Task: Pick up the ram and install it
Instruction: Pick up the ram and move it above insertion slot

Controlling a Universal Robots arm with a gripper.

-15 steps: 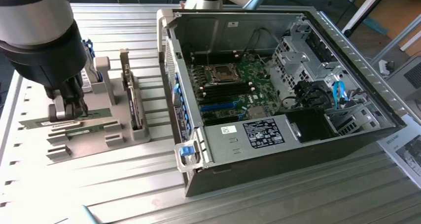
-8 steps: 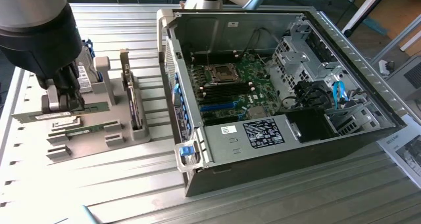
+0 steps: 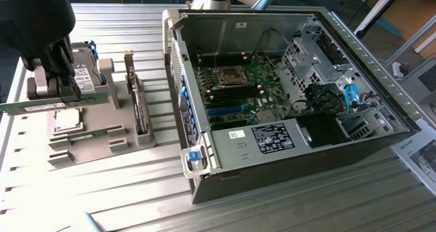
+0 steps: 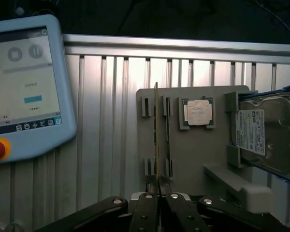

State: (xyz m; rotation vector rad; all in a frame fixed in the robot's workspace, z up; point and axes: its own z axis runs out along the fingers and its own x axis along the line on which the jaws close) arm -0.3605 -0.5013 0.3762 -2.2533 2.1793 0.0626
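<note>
1. Here, the ram [image 3: 34, 108] is gripped by the gripper [image 3: 58, 95], its jaws nearly closed on the board's two flat faces at about mid-length.
2. The ram is held roughly level above the tray [image 3: 95, 149] at the exterior view's left, well apart from the case [image 3: 238, 145]. The other ram [image 3: 89, 136] lies in the tray.
3. The ram is judged light, stiff and thin. It is easily twisted in a pinch and easily damaged at its chips and contact edge.
4. A hold on the flat faces near the middle is judged best. Balance is kept that way, and the contact edge and both ends are left free.
</note>
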